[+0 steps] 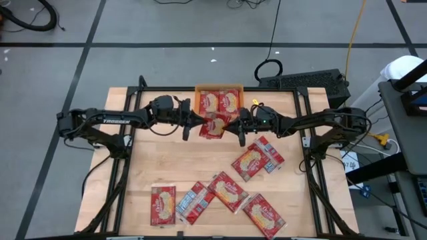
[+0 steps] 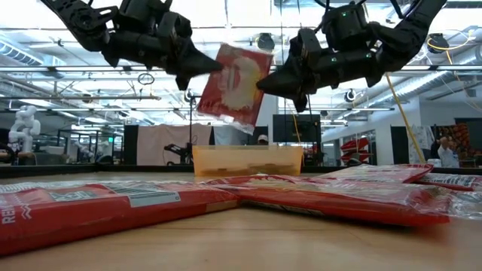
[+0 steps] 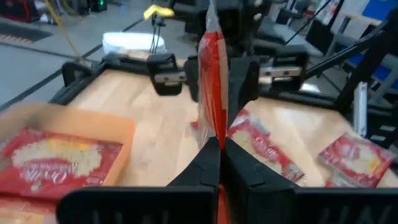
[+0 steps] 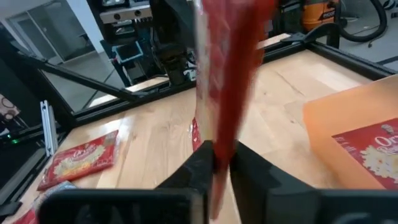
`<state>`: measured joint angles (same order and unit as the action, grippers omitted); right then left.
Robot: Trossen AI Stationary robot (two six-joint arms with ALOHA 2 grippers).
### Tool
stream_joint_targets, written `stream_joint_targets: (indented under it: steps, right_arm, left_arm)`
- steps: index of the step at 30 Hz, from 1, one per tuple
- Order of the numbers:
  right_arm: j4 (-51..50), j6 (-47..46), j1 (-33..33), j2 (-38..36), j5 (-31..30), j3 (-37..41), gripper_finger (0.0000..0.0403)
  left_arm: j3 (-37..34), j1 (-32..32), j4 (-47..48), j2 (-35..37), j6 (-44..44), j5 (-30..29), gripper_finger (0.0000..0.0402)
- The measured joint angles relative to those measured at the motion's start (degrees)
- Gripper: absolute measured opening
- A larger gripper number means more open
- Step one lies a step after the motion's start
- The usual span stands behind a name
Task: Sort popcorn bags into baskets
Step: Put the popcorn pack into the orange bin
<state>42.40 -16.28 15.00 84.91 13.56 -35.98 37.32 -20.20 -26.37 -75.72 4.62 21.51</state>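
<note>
Above the surface [image 1: 167,167], just in front of the orange basket [image 1: 218,87], the left claw [image 1: 198,124] pinches one red popcorn bag [image 1: 213,126]. The right claw [image 1: 230,125] also pinches it. Uneven release could drop it short.

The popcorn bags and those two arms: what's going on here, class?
Both arms meet above the table, just in front of the orange basket. One popcorn bag hangs in the air between them: the left hand is shut on one edge, the right hand pinches the other. Two bags already lie in the basket; others are scattered on the table.
</note>
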Motion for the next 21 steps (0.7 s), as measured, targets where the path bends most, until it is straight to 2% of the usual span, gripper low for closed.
stream_joint_targets:
  steps: [5, 8, 13, 17, 21]
  right_arm:
    - [-7.7, 2.1, 1.2, -4.8, -0.7, -0.1, 0.0106]
    - [-13.3, 4.4, 1.7, -8.4, -3.7, -0.1, 0.0134]
    - [-22.0, 10.9, 1.8, -12.9, -6.7, 0.0, 0.0155]
    - [-22.1, 12.4, 1.8, -15.0, -6.3, 1.6, 0.0156]
    - [-15.7, 12.5, 1.8, -16.3, -6.3, 6.3, 0.015]
  left_arm:
    - [0.0, -2.6, -0.1, 2.7, 0.0, 2.7, 0.0003]
    - [0.0, -4.5, -1.5, 3.8, -0.7, 3.0, 0.0002]
    - [0.0, -9.4, -5.0, 4.2, -3.1, 2.9, 0.0002]
    - [0.0, -14.5, -5.4, 3.7, -5.7, 3.0, 0.0001]
    - [0.0, -18.5, -6.3, 1.3, -5.6, 2.9, 0.0002]
